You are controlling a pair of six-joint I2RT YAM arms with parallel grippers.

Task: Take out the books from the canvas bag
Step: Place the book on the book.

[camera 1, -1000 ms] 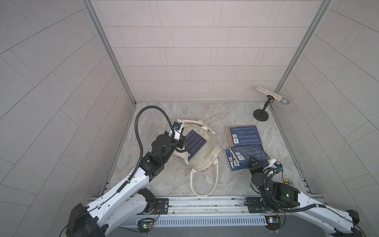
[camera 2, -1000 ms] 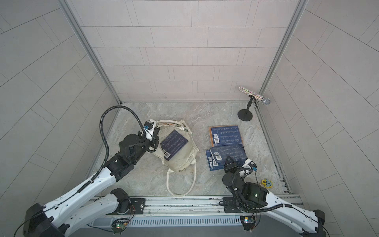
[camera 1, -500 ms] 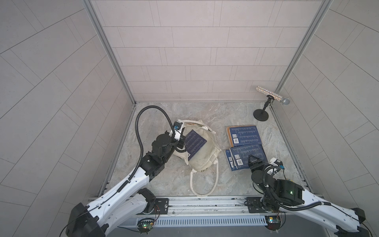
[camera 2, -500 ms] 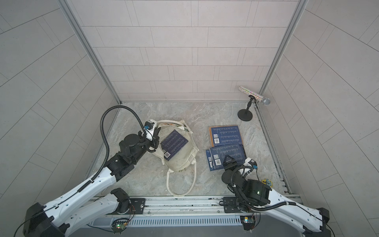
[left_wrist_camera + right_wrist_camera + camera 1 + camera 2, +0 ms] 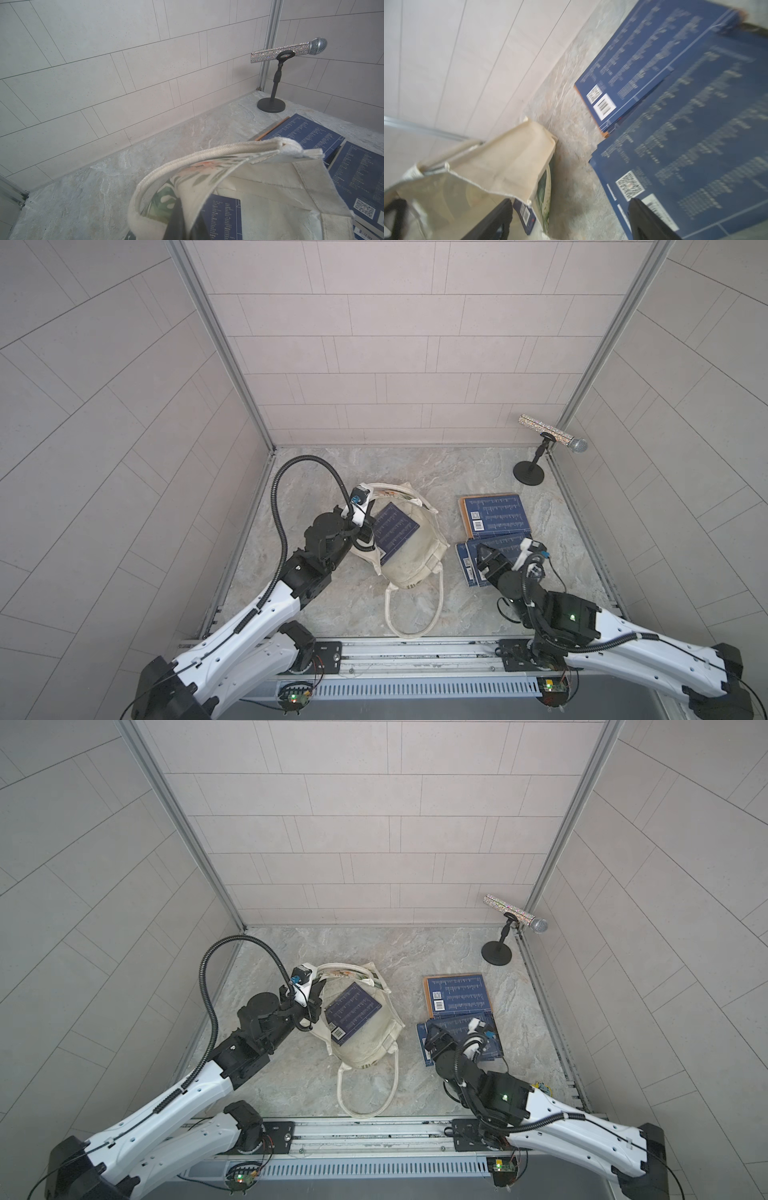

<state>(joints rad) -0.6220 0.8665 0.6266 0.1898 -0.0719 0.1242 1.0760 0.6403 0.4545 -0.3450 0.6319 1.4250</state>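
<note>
**One book in the bag, two piles out on the table**

The canvas bag [image 5: 419, 568] lies slumped on the marbled table [image 5: 332, 605], left of centre. Its mouth gapes upward and one long handle [image 5: 415, 614] loops toward the near rail. A navy book [image 5: 395, 533] lies flat inside the open mouth, white text lines up, with a barcode sticker at its near corner. The left gripper [image 5: 316, 996] is pinched tight on the bag's rim and holds that edge raised beside the book. In the left wrist view two dark fingers show, closed on the lifted cloth, which carries a leafy green print.

Right of the bag, and apart from it, lie the other books. The far pile [image 5: 494, 514] is topped by a navy cover with an orange-brown edge showing beneath. The near pile [image 5: 505, 545] meets the far one's near edge and shows at least two navy covers, slightly offset. The right gripper [image 5: 481, 558] hovers over the near pile's left corner, jaws spread wide with nothing between them. I cannot tell whether a finger touches the cover, as the right wrist view is blurred.

A glittery microphone [image 5: 548, 434] on a black stand occupies the far right corner.
</note>
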